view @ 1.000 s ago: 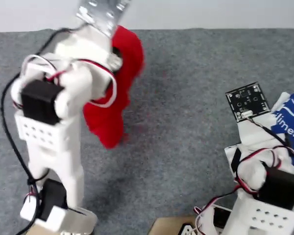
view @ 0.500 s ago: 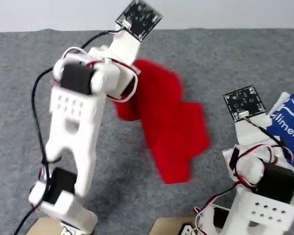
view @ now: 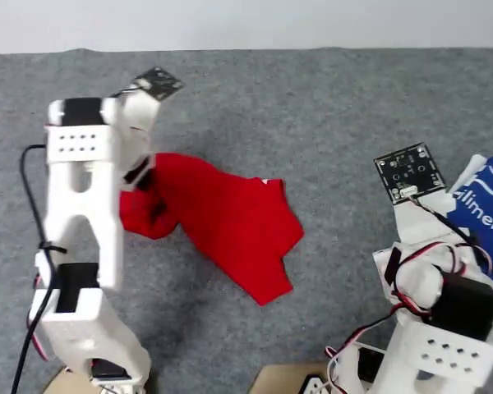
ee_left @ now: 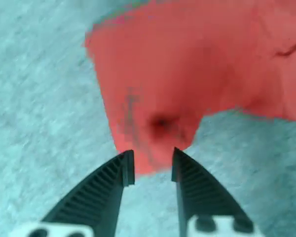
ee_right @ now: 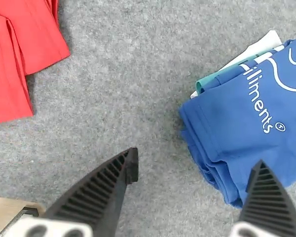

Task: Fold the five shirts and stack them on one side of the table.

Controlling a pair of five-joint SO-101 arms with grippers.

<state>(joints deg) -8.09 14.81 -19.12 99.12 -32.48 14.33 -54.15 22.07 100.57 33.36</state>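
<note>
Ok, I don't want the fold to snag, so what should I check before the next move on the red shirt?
1. Left end effector has let go of the red shirt: ok.
2. Red shirt lies flat on the table: not ok, it is bunched up at the left end effector.
3. Right end effector is open and holds nothing: ok.
4. Right end effector is clear of the stack: not ok, it hangs partly over the edge of it.
5. Stack is neat: cannot tell, a blue shirt is on top with teal and white edges poking out beneath.
</note>
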